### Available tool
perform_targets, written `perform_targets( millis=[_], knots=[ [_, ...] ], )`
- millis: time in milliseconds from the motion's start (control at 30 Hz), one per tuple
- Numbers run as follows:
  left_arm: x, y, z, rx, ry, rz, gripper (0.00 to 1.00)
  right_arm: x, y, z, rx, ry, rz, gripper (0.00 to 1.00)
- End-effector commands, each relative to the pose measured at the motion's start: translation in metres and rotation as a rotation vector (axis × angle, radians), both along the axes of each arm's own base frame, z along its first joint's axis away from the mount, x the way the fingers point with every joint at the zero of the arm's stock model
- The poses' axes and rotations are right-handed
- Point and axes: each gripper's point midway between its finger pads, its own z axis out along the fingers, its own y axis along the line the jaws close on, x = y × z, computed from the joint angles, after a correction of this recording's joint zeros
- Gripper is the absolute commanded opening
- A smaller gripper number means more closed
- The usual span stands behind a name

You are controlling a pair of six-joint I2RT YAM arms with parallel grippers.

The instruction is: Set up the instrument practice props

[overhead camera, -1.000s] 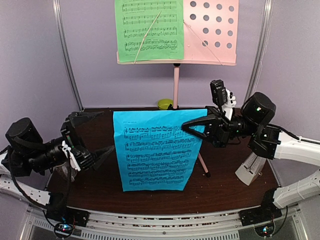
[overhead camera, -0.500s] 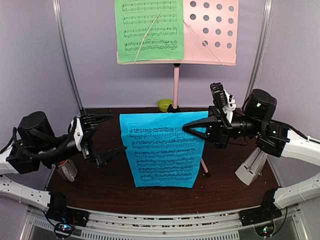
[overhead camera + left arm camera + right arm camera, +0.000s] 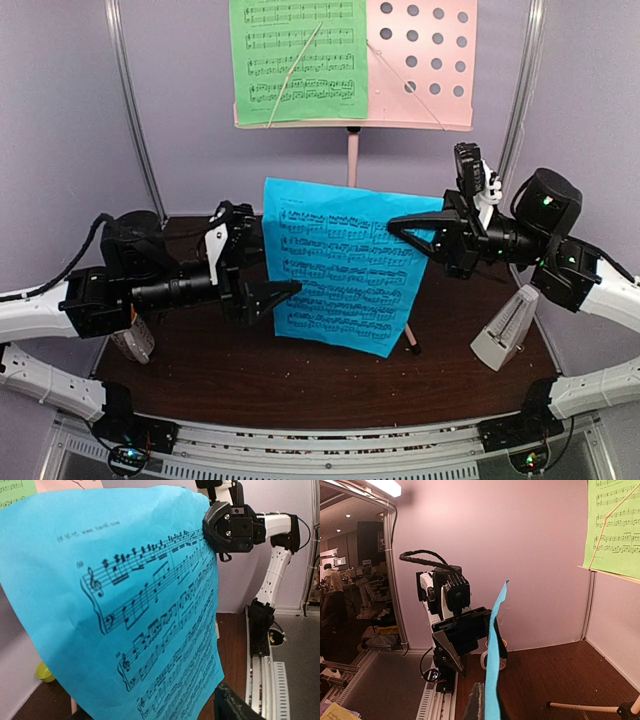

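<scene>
While the pink music stand (image 3: 420, 60) stood upright at the back of the table (image 3: 200, 372), its job looked only half done: the green sheet (image 3: 297, 55) already sat on the left half of the desk, and the right half showed bare pink with its rows of holes. And there was the blue sheet (image 3: 350, 265), up in the air in front of the stand's pole, hanging below the desk and tilted, nowhere near its ledge. The right gripper (image 3: 405, 228) had its fingers pressed together on the sheet's upper right corner; the right wrist view showed the paper edge-on, running straight up out of that pinch. The left gripper (image 3: 272, 255) was at the sheet's left edge with its jaws spread, one finger above and one low against the paper, clamping nothing as far as could be seen; whether it touched the sheet could not be told. Over at the right, the metronome (image 3: 505, 330) stood on the table beside the right arm, well apart from the stand, and whether its cover was on could not be made out. By my reading, one sheet was placed, and what remained was to get the blue one onto that bare half, then see to the metronome.
</scene>
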Motion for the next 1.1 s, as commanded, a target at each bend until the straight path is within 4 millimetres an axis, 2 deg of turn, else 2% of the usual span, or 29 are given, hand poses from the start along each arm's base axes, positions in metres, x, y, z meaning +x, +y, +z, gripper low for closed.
perform_targets(
  millis=[0, 133, 267, 367, 400, 433, 500, 567, 600, 633, 700, 833, 1067],
  knots=[
    [-0.005, -0.01, 0.038, -0.152, -0.005, -0.05, 0.55, 0.006, -0.014, 0.025, 0.06, -0.051, -0.072, 0.0],
    [0.005, -0.008, 0.048, -0.193, -0.014, 0.006, 0.24, 0.016, -0.023, 0.03, 0.076, -0.067, -0.144, 0.0],
    [0.017, -0.004, 0.073, -0.249, -0.051, 0.076, 0.01, 0.028, -0.031, 0.039, 0.093, -0.087, -0.233, 0.0],
    [0.022, -0.012, 0.089, -0.248, -0.062, 0.086, 0.0, 0.038, -0.034, 0.048, 0.101, -0.096, -0.296, 0.01],
    [0.023, -0.015, 0.094, -0.249, -0.066, 0.085, 0.0, 0.043, -0.037, 0.051, 0.106, -0.094, -0.332, 0.04],
    [0.025, -0.016, 0.1, -0.256, -0.071, 0.092, 0.0, 0.051, -0.041, 0.056, 0.115, -0.089, -0.383, 0.11],
    [0.031, -0.014, 0.111, -0.269, -0.083, 0.127, 0.0, 0.065, -0.053, 0.066, 0.131, -0.085, -0.493, 0.2],
    [0.037, -0.009, 0.123, -0.276, -0.099, 0.159, 0.0, 0.077, -0.065, 0.075, 0.138, -0.097, -0.594, 0.4],
    [0.042, -0.006, 0.129, -0.277, -0.102, 0.18, 0.0, 0.085, -0.074, 0.081, 0.149, -0.096, -0.666, 0.54],
    [0.048, -0.001, 0.135, -0.282, -0.099, 0.202, 0.0, 0.091, -0.08, 0.086, 0.151, -0.106, -0.716, 0.57],
    [0.058, 0.008, 0.146, -0.297, -0.084, 0.232, 0.0, 0.103, -0.093, 0.098, 0.145, -0.122, -0.825, 0.6],
    [0.073, 0.018, 0.162, -0.295, -0.061, 0.271, 0.0, 0.13, -0.104, 0.115, 0.086, -0.147, -0.998, 0.61],
    [0.091, 0.032, 0.195, -0.316, -0.024, 0.32, 0.0, 0.161, -0.093, 0.13, 0.01, -0.177, -1.101, 0.61]
  ],
)
